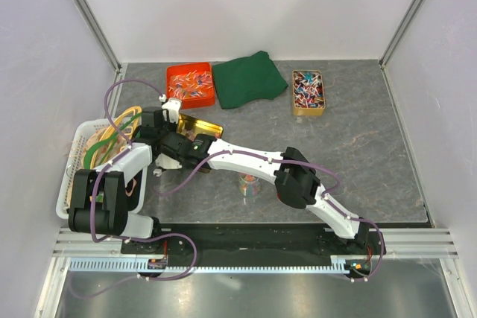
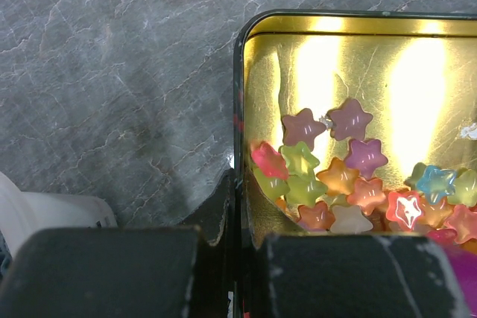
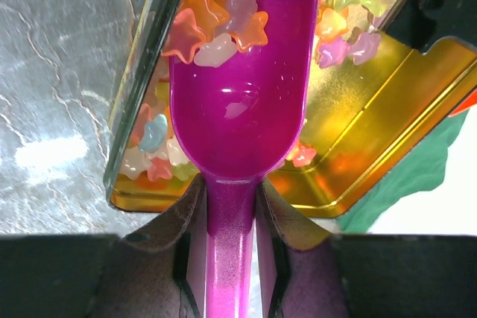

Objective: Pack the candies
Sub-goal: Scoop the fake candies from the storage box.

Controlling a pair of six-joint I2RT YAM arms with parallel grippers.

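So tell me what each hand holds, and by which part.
The left hand pinches the gold tin by its side wall; the right hand grips the purple scoop by its handle, candies in its bowl.

Along the far side of the table [image 1: 358,154], left to right: tray [image 1: 190,83], cloth [image 1: 250,80], box [image 1: 308,92]. Nearer, left of centre: tin [image 1: 200,126] with candies [image 2: 335,180] inside, one wall between the left fingers [image 2: 112,273]. In the tin among them: scoop [image 3: 238,109], handle between the right fingers [image 3: 298,258]. At the left edge: basket [image 1: 82,154]. Right of the tin, nearer: small jar [image 1: 248,184].
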